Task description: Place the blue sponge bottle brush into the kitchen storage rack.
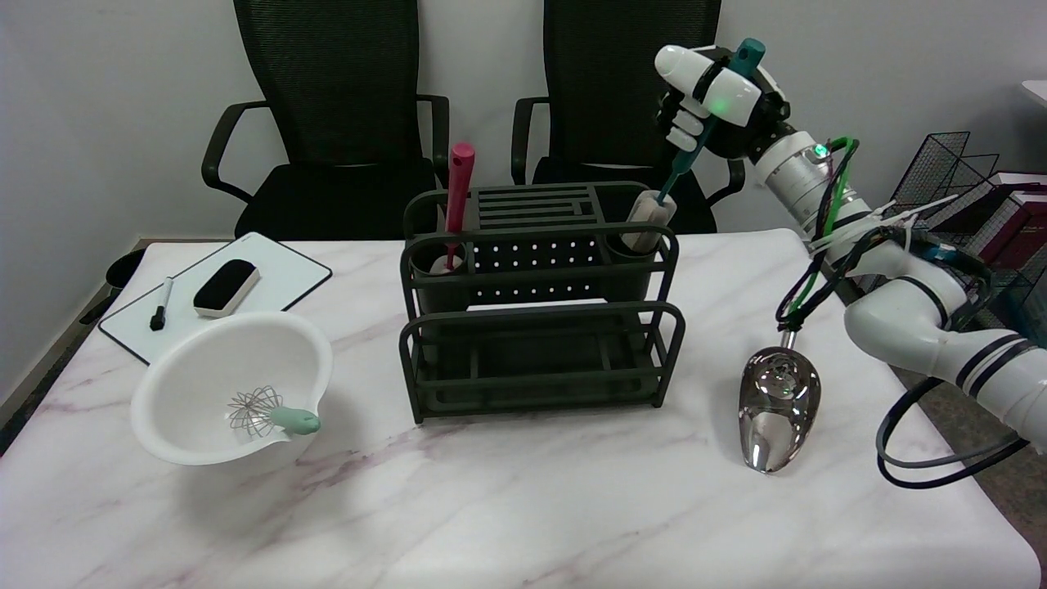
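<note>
Noted a marble-patterned table (507,507) spanning the view, with two black office chairs (327,123) behind its far edge. Found a dark kitchen storage rack (536,298) standing upright at the table's centre, tiered, with round cups at its upper left and upper right corners. Saw a white mixing bowl (233,384) near the left front, tilted toward the camera, holding a small whisk (270,413) with a pale green handle resting over the rim. Recorded a whiteboard (274,282) behind the bowl, carrying a black-topped eraser (226,287) and a marker (160,304). Observed a shiny metal scoop (777,409) lying right of the rack, well apart from it. Logged a red-handled utensil (458,204) upright in the rack's left cup. Found the right hand (712,102) raised above the rack's right end, fingers closed around the teal handle of the blue sponge bottle brush (679,176). Saw the brush hanging tilted, pale sponge head lowest, at the mouth of the right cup; appeared partly inside, though depth could not be judged with certainty
</note>
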You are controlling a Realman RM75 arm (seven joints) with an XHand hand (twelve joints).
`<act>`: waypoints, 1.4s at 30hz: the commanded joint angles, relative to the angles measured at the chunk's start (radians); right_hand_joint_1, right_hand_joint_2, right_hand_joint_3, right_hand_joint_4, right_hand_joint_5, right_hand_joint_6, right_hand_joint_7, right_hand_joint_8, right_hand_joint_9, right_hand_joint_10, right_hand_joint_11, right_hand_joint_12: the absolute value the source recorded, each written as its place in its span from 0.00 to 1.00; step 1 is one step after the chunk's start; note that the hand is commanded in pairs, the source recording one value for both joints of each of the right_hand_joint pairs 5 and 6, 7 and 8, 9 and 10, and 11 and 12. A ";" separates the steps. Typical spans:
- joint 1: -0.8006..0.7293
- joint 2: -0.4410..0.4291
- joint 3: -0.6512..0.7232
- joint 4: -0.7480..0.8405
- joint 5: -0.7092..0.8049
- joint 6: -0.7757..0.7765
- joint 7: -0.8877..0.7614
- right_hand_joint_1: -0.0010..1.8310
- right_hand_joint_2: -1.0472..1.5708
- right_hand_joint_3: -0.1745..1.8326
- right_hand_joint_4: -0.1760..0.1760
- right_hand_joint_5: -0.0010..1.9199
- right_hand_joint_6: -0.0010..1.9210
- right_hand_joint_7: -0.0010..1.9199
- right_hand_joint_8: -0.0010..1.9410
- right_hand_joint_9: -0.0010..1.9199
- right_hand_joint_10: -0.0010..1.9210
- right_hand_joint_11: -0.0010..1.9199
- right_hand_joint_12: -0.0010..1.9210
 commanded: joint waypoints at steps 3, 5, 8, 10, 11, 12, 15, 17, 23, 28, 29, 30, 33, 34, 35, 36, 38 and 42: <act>0.046 -0.047 -0.043 -0.071 -0.008 0.014 0.009 0.62 1.00 0.26 0.50 1.00 1.00 1.00 0.99 1.00 1.00 1.00 1.00; 0.043 -0.047 -0.047 -0.080 -0.008 0.019 0.009 0.62 1.00 0.26 0.50 1.00 1.00 1.00 0.99 1.00 1.00 1.00 1.00; 0.041 -0.048 -0.060 -0.100 -0.008 0.040 0.009 0.62 1.00 0.26 0.50 1.00 1.00 1.00 0.99 1.00 1.00 1.00 1.00; 0.040 -0.052 -0.063 -0.110 -0.006 0.049 0.009 0.62 1.00 0.26 0.50 1.00 1.00 1.00 0.99 1.00 1.00 1.00 1.00; 0.036 -0.055 -0.064 -0.116 -0.003 0.053 0.009 0.62 1.00 0.26 0.50 1.00 1.00 1.00 0.99 1.00 1.00 0.99 0.99; 0.033 -0.058 -0.064 -0.123 -0.001 0.058 0.009 0.62 1.00 0.26 0.50 1.00 1.00 1.00 0.99 1.00 1.00 0.99 0.99; 0.028 -0.069 -0.064 -0.135 -0.001 0.072 0.009 0.62 1.00 0.26 0.50 1.00 1.00 1.00 0.99 1.00 1.00 0.99 0.98; 0.027 -0.076 -0.064 -0.146 -0.001 0.082 0.009 0.62 1.00 0.26 0.50 1.00 1.00 1.00 0.99 1.00 1.00 0.98 0.98; 0.029 -0.090 -0.064 -0.166 -0.003 0.092 0.009 0.61 1.00 0.27 0.50 1.00 1.00 1.00 0.99 1.00 1.00 0.92 0.92; 0.029 -0.096 -0.064 -0.173 -0.007 0.093 0.009 0.59 1.00 0.28 0.50 1.00 1.00 0.99 0.98 0.95 0.95 0.84 0.84; 0.029 -0.097 -0.064 -0.173 -0.007 0.093 0.009 0.59 1.00 0.28 0.50 1.00 1.00 0.98 0.97 0.93 0.93 0.82 0.82; 0.029 -0.098 -0.064 -0.173 -0.007 0.093 0.009 0.58 0.99 0.28 0.50 1.00 1.00 0.95 0.94 0.89 0.89 0.78 0.78; 0.030 -0.104 -0.064 -0.173 -0.007 0.095 0.009 0.61 0.80 0.47 0.50 0.98 0.98 0.81 0.80 0.77 0.77 0.61 0.61; 0.030 -0.104 -0.064 -0.173 -0.007 0.095 0.009 0.62 0.73 0.54 0.50 0.94 0.94 0.77 0.76 0.70 0.70 0.50 0.50; 0.030 -0.104 -0.064 -0.173 -0.007 0.096 0.009 0.63 0.66 0.63 0.50 0.90 0.90 0.73 0.72 0.66 0.66 0.38 0.38; 0.030 -0.104 -0.064 -0.173 -0.007 0.097 0.009 0.63 0.63 0.66 0.50 0.89 0.89 0.71 0.70 0.63 0.63 0.35 0.35; 0.028 -0.104 -0.064 -0.174 -0.006 0.109 0.009 0.65 0.54 0.75 0.50 0.80 0.80 0.64 0.63 0.51 0.51 0.30 0.30; 0.025 -0.104 -0.064 -0.181 -0.001 0.133 0.009 0.69 0.40 0.84 0.50 0.52 0.52 0.55 0.54 0.38 0.38 0.27 0.27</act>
